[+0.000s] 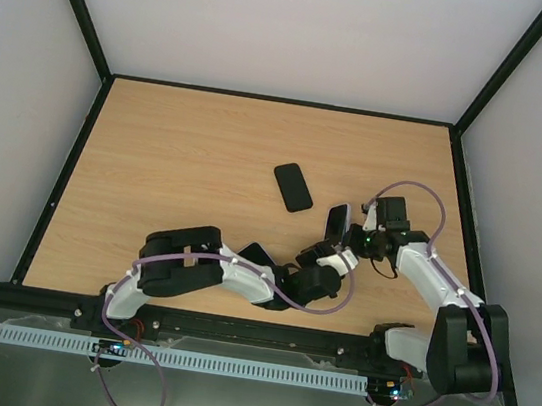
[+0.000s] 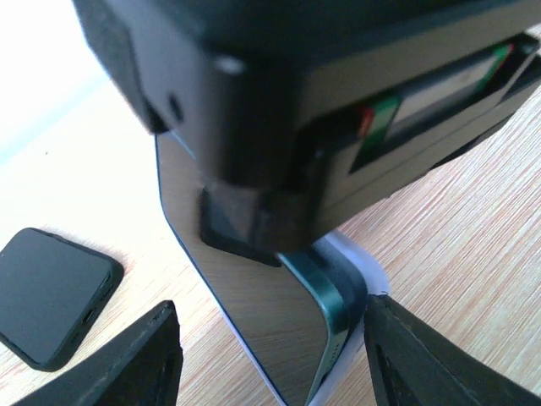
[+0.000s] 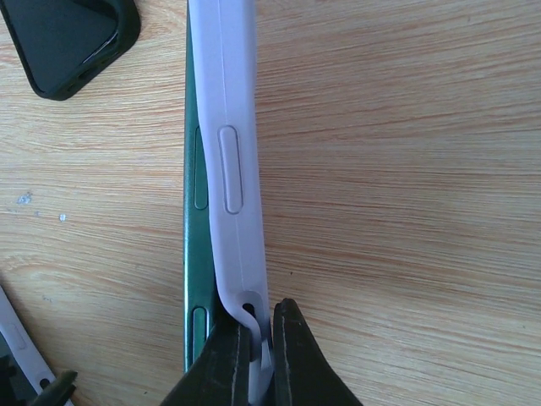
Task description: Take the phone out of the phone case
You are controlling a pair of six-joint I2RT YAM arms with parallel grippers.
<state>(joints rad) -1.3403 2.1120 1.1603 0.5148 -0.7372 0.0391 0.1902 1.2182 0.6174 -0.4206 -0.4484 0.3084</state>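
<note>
The right gripper (image 3: 262, 326) pinches the pale lilac rubbery phone case (image 3: 241, 152) between its jaws, likely to peel it off the dark-green phone (image 3: 191, 245); the left gripper (image 2: 270, 338) (jaws unclenched) straddles both.

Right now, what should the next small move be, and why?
Probably close the left claw on the phone: its fingers stand apart on either side of it, while the right claw pinches the case at its lip, which stands off the phone's side. A held phone lets the case peel away.

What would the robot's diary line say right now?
right gripper: pinching lilac case edge | left gripper: open around phone | phone: partly out of case
</note>
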